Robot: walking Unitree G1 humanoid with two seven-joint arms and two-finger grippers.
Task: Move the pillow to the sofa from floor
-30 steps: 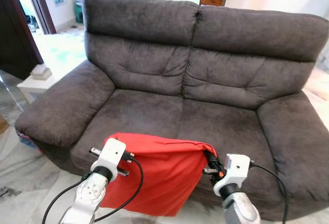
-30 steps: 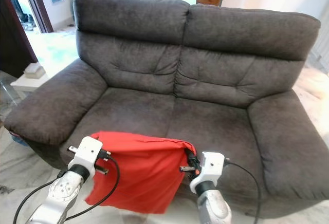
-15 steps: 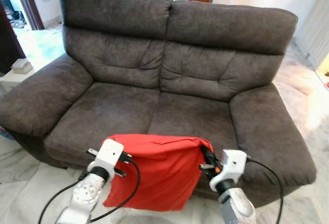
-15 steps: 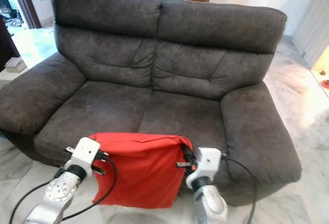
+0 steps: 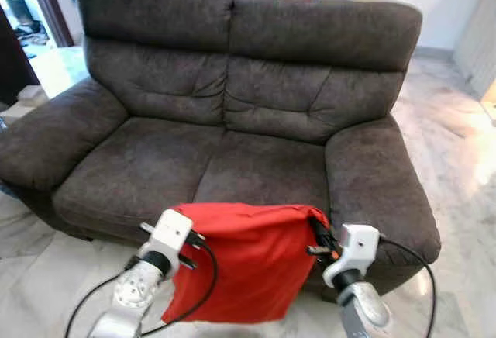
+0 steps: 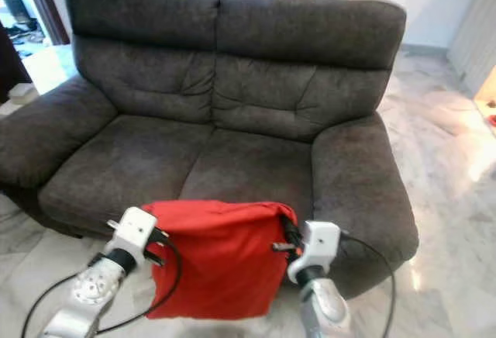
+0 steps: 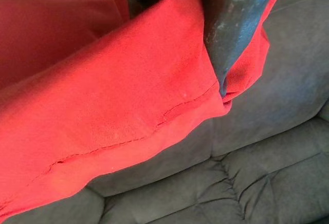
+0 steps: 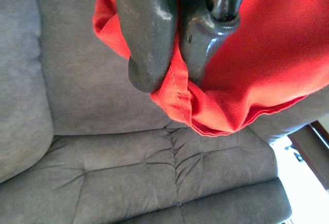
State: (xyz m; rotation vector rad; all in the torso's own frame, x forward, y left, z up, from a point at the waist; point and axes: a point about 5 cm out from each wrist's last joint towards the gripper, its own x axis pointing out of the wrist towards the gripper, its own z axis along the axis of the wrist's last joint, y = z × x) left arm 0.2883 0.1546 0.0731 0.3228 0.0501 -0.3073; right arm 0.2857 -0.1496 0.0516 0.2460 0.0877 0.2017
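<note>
The red pillow (image 5: 248, 264) is held up by its top edge in front of the dark grey sofa (image 5: 232, 121), above the marble floor (image 5: 46, 284). One upper corner is pinched by the left hand (image 5: 195, 239), whose fingers (image 7: 231, 29) are pressed onto the fabric. The other corner is clamped between the fingers (image 8: 149, 34) of the right hand (image 5: 319, 233).

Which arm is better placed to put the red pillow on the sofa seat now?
Neither alone. The left hand and right hand each pinch an upper corner of the red pillow, which hangs in front of the sofa. Both should probably carry it forward over the seat together.
</note>
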